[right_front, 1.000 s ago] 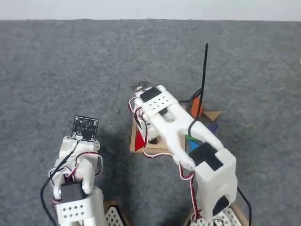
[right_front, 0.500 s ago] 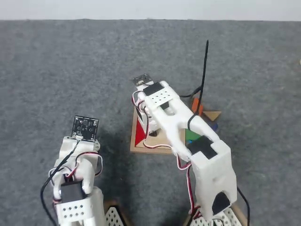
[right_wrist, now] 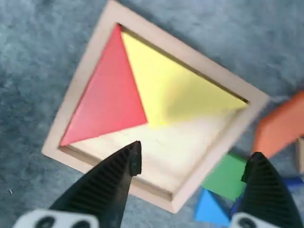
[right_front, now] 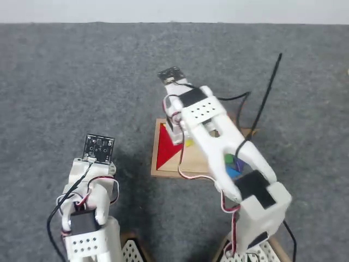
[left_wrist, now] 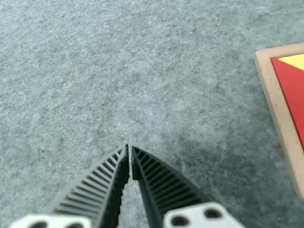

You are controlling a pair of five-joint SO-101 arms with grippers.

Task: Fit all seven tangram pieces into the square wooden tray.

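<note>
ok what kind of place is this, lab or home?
Likely a robot lab tabletop rig: left arm and right arm side by side, grey mat, tray with coloured pieces.

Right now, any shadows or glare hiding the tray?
High view: no glare; right arm covers much of the tray, soft shadow beside it. Left wrist view: faint shadow on carpet past the left gripper. Right wrist view: red triangle evenly lit, soft shadow on part of the yellow triangle.
</note>
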